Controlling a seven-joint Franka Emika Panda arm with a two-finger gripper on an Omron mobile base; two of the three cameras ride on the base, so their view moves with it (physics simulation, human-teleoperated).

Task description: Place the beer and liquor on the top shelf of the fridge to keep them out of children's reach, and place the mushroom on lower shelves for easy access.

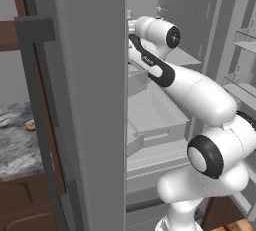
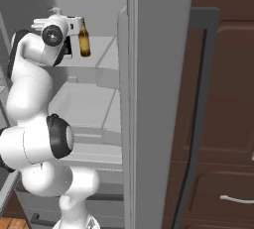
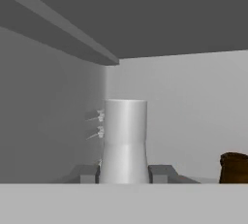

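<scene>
My gripper point(image 3: 125, 173) is inside the top of the open fridge point(image 1: 90, 100), shut on the white neck of the liquor point(image 3: 125, 136). The bottle's body is hidden below the hand view. The beer point(image 2: 85, 39), a small amber-brown bottle, stands upright on the top shelf point(image 2: 101, 49) just right of my hand. In the hand view its brown top point(image 3: 235, 167) shows at the lower right, apart from my fingers. The mushroom point(image 1: 31, 125), a tiny tan lump, lies on the marble counter point(image 1: 12, 145) left of the fridge door. I cannot tell whether the liquor rests on the shelf.
The fridge ceiling and back wall are close ahead of the hand. White lower shelves and a drawer point(image 1: 155, 120) sit beneath my arm. Door bins point(image 1: 245, 45) are on the right. The grey fridge door point(image 2: 158, 99) and dark brown cabinets point(image 2: 223, 124) close in the right side.
</scene>
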